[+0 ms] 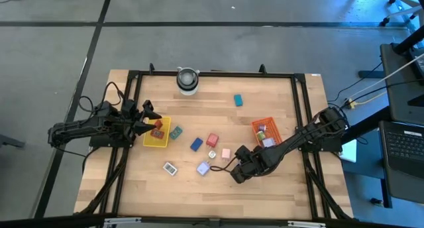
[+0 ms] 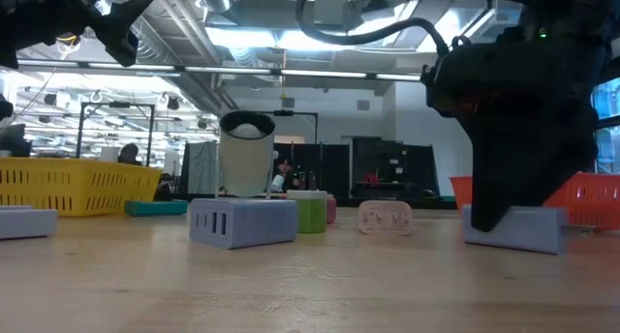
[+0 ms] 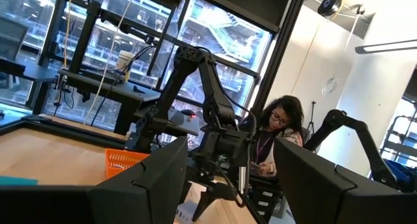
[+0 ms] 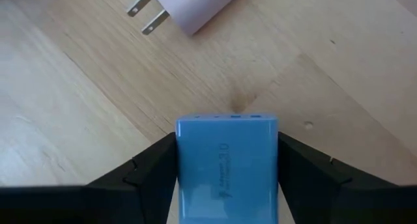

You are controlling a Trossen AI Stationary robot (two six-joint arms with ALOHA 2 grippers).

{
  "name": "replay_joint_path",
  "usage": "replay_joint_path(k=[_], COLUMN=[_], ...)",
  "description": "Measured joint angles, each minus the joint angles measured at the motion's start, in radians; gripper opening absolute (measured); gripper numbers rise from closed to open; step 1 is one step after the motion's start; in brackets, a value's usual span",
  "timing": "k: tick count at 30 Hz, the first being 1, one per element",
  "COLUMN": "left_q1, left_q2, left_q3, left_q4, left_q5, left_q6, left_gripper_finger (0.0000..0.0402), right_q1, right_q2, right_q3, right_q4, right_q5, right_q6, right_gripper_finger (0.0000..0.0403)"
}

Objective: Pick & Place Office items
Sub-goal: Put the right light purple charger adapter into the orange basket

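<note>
The right gripper [image 4: 227, 175] was down on the tabletop near its front edge, a finger on either side of a lavender-blue charger [image 4: 227, 168]. The charger's long axis ran straight out along the fingers, so they flanked its long flanks, touching or nearly so; whether the grip was firm I could not tell. A pink plug [image 4: 186, 6] lay just beyond. The left gripper [image 1: 147, 122] waited with fingers spread over the yellow tray [image 1: 152, 142] near the left edge.

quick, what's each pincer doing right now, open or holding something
left pincer: open, nothing between the fingers, hanging over the yellow tray.
right pincer: fingers on both sides of a blue charger block on the table; firm grip cannot be told.
</note>
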Motion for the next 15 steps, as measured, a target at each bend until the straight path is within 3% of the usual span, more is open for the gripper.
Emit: replay_joint_path(k=[15], left_q1=[0.0], left_q2=[0.0], left_q3=[0.0], left_q4=[0.0], left_q5=[0.0], left_q6=[-0.002], left_gripper_finger=[0.0224], right_q1=[0.012], right_q2=[0.007], right_q3=[-0.002], right_q4=[0.028], right_q5=[-0.001], right_q6=[-0.009], right_gripper_finger=[0.0216])
